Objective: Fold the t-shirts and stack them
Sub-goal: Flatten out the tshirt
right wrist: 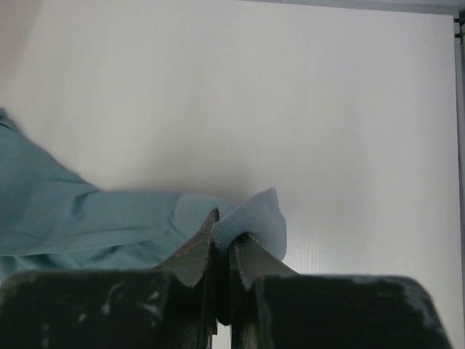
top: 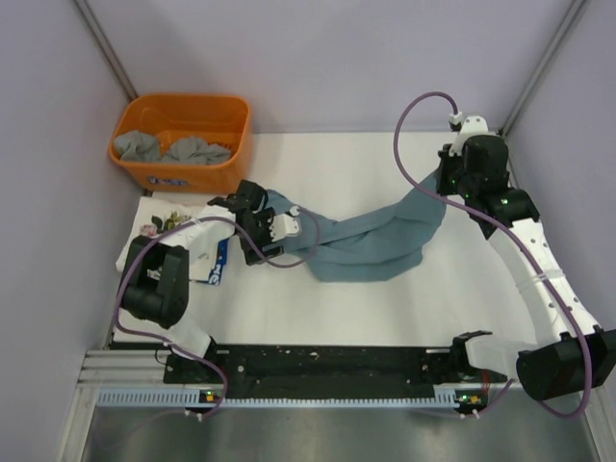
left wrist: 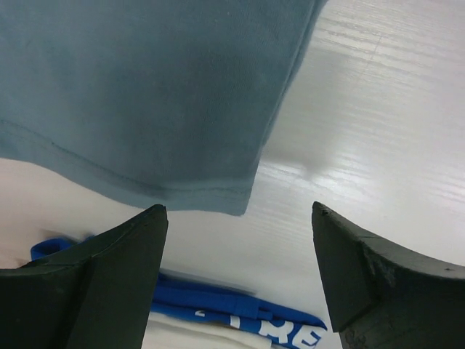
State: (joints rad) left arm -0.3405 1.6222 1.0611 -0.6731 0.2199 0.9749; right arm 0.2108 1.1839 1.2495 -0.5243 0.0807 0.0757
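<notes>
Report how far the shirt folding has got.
Done: two shirts, a floral one on a blue one, lie folded at the left. In hand: the blue-grey shirt, bunched, pinched by the right gripper; the left gripper is open beside it. Left: grey shirts wait in the orange tub.

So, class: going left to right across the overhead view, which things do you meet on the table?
In order: folded white floral t-shirt on a folded blue one → left claw → blue-grey t-shirt draped across the middle → right claw, pinching its end. The orange tub overlaps the folded ones' span, so it is left out.
</notes>
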